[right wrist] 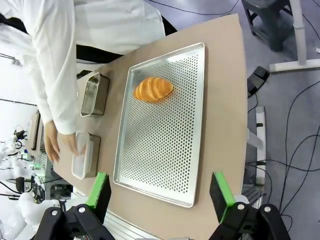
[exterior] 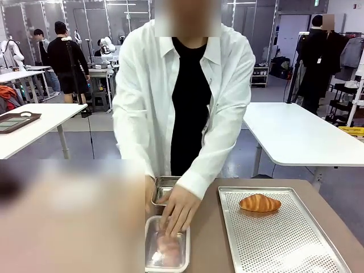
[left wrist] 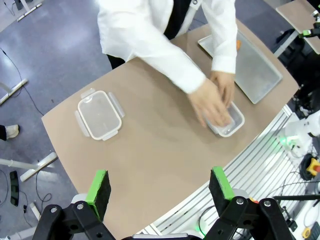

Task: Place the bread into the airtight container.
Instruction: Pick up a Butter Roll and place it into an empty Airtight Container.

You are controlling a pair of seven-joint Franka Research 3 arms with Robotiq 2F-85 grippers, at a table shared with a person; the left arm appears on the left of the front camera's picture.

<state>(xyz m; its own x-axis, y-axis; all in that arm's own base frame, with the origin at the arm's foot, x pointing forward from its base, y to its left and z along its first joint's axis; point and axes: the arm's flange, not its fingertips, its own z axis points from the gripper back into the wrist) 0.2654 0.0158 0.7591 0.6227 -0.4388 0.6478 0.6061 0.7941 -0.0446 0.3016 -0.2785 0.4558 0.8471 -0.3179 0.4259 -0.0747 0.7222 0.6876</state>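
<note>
Found no legible text, label, brand, number or sign in any of the three views.
</note>
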